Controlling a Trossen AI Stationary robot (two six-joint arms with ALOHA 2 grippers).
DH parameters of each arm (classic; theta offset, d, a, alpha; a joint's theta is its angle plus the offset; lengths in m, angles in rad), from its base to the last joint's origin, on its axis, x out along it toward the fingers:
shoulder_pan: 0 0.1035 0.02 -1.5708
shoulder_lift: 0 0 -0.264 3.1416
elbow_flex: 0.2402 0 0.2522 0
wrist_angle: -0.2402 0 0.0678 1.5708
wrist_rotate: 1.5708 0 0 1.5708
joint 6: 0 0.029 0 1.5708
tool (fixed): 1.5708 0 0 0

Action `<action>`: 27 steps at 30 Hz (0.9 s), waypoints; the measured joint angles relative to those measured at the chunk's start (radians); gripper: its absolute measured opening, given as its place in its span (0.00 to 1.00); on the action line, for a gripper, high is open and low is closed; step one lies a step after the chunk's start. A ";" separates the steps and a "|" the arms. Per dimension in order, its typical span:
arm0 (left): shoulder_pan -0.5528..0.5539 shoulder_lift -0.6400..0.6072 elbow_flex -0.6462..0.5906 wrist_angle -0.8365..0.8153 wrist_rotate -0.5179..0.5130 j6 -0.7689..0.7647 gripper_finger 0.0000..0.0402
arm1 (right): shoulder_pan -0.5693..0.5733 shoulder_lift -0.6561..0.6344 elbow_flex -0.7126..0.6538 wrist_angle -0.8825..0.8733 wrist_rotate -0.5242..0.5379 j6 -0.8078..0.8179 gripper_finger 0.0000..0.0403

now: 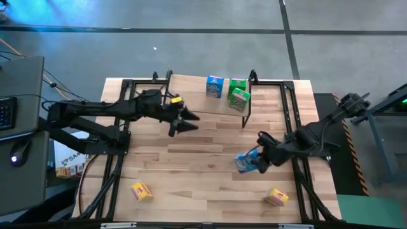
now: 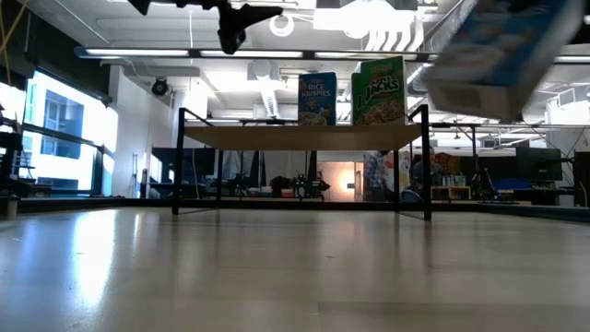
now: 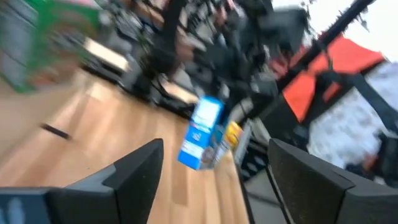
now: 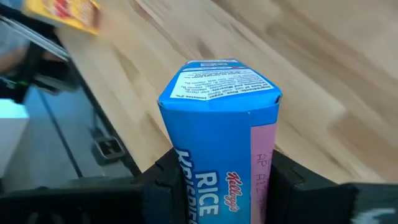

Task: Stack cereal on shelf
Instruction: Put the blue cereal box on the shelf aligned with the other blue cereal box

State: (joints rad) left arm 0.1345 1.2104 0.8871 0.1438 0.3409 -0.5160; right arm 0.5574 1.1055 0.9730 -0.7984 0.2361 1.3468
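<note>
Blue box (image 4: 217,149) clamped in right gripper (image 1: 259,159), lifted above table (image 1: 191,165). On shelf (image 1: 197,102): one blue (image 1: 214,86), two green boxes (image 1: 239,95). Left gripper (image 1: 184,122) spread wide, empty, beside shelf. Two yellow boxes (image 1: 141,191) near table's front edge.

1. In the low view, the held blue cereal box (image 2: 502,51) is blurred and cut off by the top and right edges; the gripper on it is only partly in sight.
2. In the left wrist view, a green box (image 3: 37,37) is smeared beyond reading.
3. In the right wrist view, a yellow box (image 4: 65,12) is cropped at the top edge.
4. In the high view, print on the two near yellow boxes (image 1: 141,191) is too small to read.
</note>
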 joint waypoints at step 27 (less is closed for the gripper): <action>-0.085 0.387 0.153 -0.015 0.311 0.099 0.71 | -0.256 0.194 0.001 0.534 -0.163 -0.398 0.29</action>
State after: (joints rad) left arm 0.0492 1.5975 1.0397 0.1285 0.6517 -0.4166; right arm 0.3013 1.3000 0.9740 -0.2641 0.0736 0.9489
